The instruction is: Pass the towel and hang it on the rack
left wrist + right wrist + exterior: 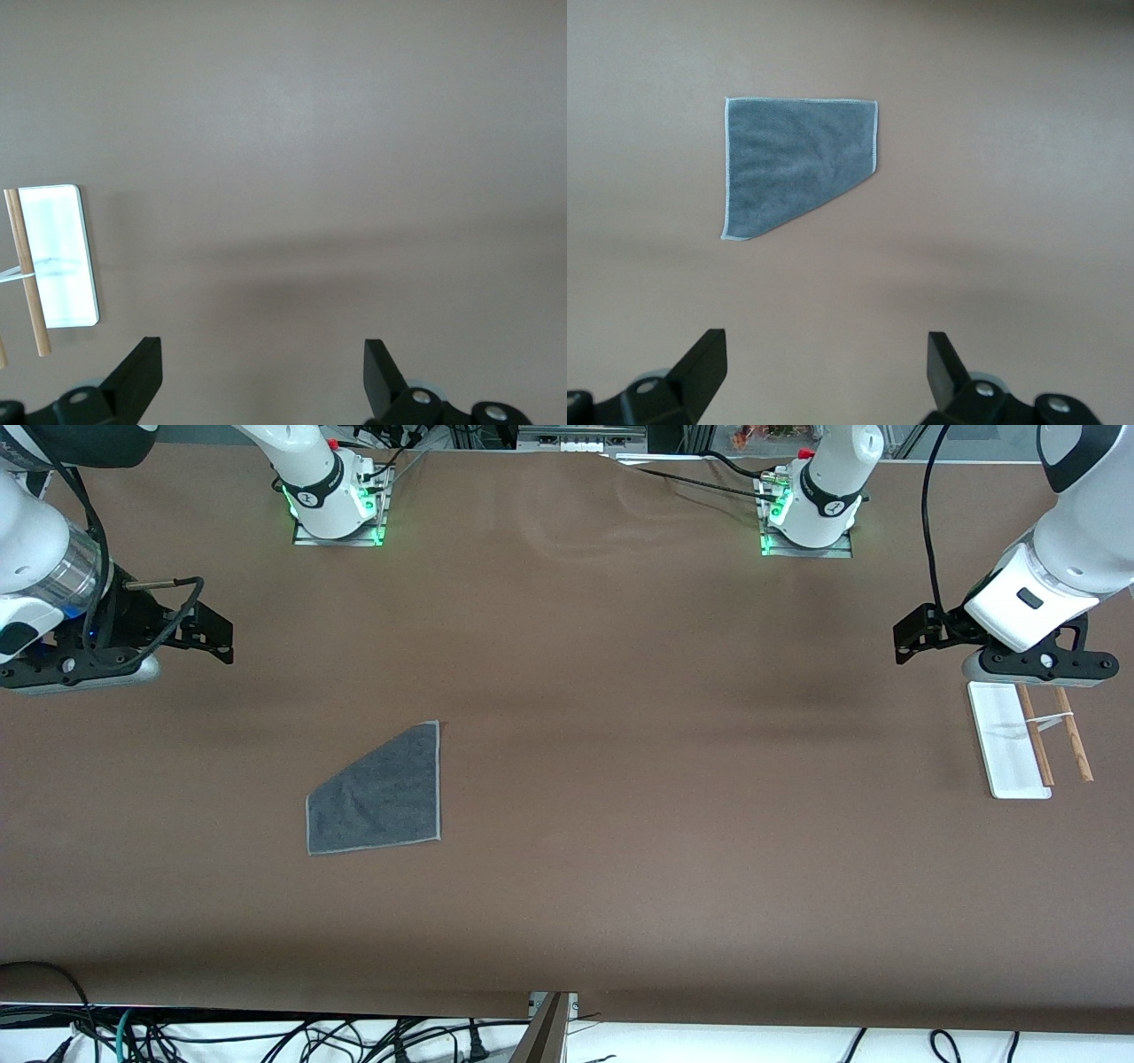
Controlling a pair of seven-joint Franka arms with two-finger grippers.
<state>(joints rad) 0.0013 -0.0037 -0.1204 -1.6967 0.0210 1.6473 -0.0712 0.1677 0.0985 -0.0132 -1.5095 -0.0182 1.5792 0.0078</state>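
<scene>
The right end effector [217, 631] hung over the tabletop [620, 691] at its arm's end, fingers apart and empty. Nearer the camera lay the towel [383, 797], flat, soft terry, probably limp and light; pinching a stitched corner looked best. The left end effector [908, 638], fingers spread, hovered beside the rack [1010, 748].

A brown table cover [620, 691] spans the table; loose black cables [354, 1036] tangle below its near edge.

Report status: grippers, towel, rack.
Left gripper open, up beside the rack. Right gripper open, at its own end. Towel flat on table, untouched. Nothing between them.
</scene>
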